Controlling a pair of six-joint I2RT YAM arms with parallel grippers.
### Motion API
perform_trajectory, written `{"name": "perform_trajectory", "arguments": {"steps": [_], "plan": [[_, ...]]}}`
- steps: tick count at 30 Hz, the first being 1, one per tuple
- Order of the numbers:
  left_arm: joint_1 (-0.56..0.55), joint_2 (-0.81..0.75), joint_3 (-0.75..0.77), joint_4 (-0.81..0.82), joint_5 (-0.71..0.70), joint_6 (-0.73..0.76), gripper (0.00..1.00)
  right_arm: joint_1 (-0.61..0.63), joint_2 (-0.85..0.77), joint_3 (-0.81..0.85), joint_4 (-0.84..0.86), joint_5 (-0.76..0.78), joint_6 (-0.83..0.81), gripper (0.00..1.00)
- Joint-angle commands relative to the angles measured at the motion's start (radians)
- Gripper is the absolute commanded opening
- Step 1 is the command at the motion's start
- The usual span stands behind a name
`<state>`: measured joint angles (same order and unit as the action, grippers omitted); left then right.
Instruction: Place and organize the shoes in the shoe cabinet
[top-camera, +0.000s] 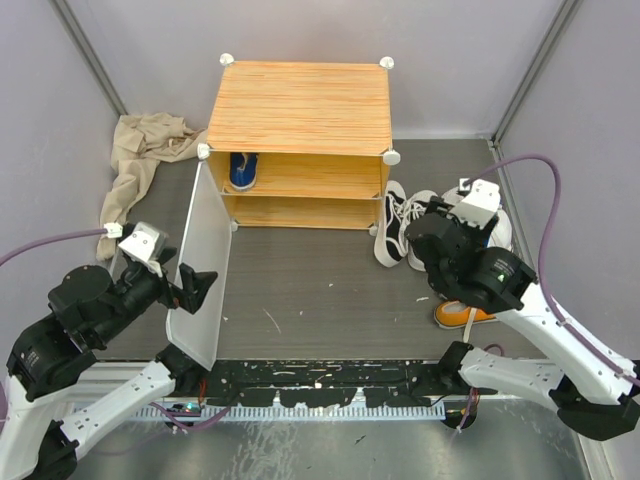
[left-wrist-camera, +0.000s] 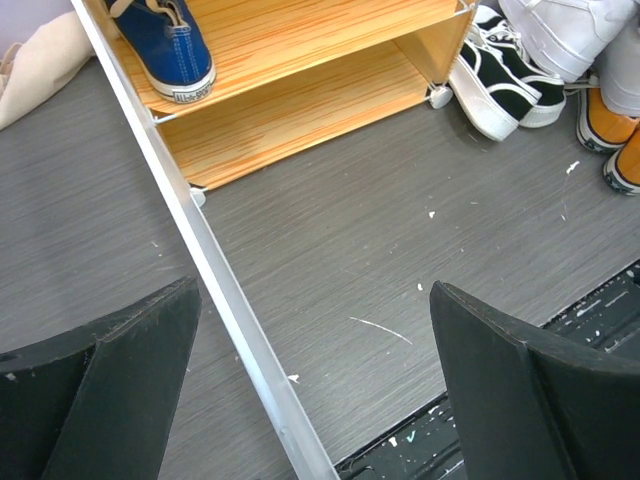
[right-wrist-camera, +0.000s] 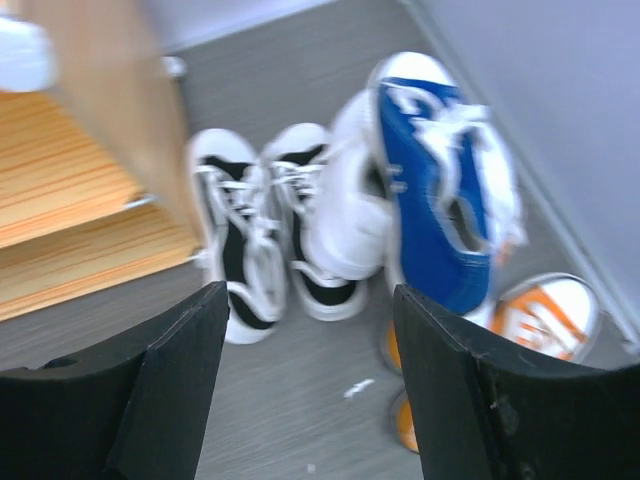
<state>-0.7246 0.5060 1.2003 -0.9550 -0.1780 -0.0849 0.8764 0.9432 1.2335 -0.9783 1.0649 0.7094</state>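
Note:
The shoe cabinet (top-camera: 298, 105) stands at the back with its pale door panel (top-camera: 200, 265) swung open toward me. One blue sneaker (top-camera: 243, 170) stands on its upper shelf, also in the left wrist view (left-wrist-camera: 165, 45). My left gripper (top-camera: 195, 288) is open, its fingers either side of the door's edge (left-wrist-camera: 215, 290). To the cabinet's right lie black high-tops (right-wrist-camera: 240, 250), a white shoe (right-wrist-camera: 355, 200), a blue sneaker (right-wrist-camera: 435, 200) and orange shoes (right-wrist-camera: 545, 315). My right gripper (right-wrist-camera: 310, 390) is open and empty, just short of that pile (top-camera: 395, 222).
A crumpled beige cloth (top-camera: 140, 160) lies at the back left beside the cabinet. Grey walls close in both sides. The lower shelf (left-wrist-camera: 300, 110) holds nothing in view. The black rail (top-camera: 330, 385) with the arm bases runs along the near edge.

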Motion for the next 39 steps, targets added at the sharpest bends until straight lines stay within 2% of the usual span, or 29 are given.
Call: {"name": "perform_trajectory", "arguments": {"steps": [1,8,13,17,21,23,25,26,29,33,39], "plan": [[-0.002,-0.017,-0.011,0.054,0.064,-0.002,0.98,-0.07,-0.054,-0.008,-0.279,0.141,0.202,0.71],[-0.002,-0.015,-0.025,0.071,0.119,-0.023,0.98,-0.131,-0.135,-0.115,-0.252,0.178,0.248,0.68],[-0.002,-0.035,-0.048,0.085,0.122,-0.041,0.98,-0.178,-0.08,-0.147,-0.199,0.189,0.21,0.66],[-0.002,-0.039,-0.053,0.077,0.119,-0.045,0.98,-0.267,-0.06,-0.223,-0.032,0.136,0.069,0.65],[-0.001,-0.038,-0.042,0.059,0.108,-0.045,0.98,-0.429,-0.075,-0.325,0.21,-0.023,-0.119,0.63],[-0.002,-0.039,-0.038,0.049,0.097,-0.044,0.98,-0.498,-0.075,-0.354,0.286,-0.117,-0.171,0.51],[-0.001,-0.039,-0.034,0.042,0.087,-0.042,0.98,-0.527,-0.07,-0.365,0.319,-0.15,-0.19,0.26],[-0.002,-0.04,-0.033,0.041,0.082,-0.04,0.98,-0.529,-0.068,-0.365,0.32,-0.156,-0.192,0.17],[-0.001,-0.036,-0.034,0.033,0.075,-0.041,0.98,-0.53,-0.083,-0.364,0.32,-0.165,-0.208,0.03],[-0.001,-0.031,-0.034,0.015,0.065,-0.038,0.98,-0.53,-0.177,-0.345,0.301,-0.192,-0.22,0.01],[-0.002,-0.026,-0.026,-0.008,0.052,-0.042,0.98,-0.53,-0.269,-0.215,0.209,-0.421,-0.253,0.01]]}}
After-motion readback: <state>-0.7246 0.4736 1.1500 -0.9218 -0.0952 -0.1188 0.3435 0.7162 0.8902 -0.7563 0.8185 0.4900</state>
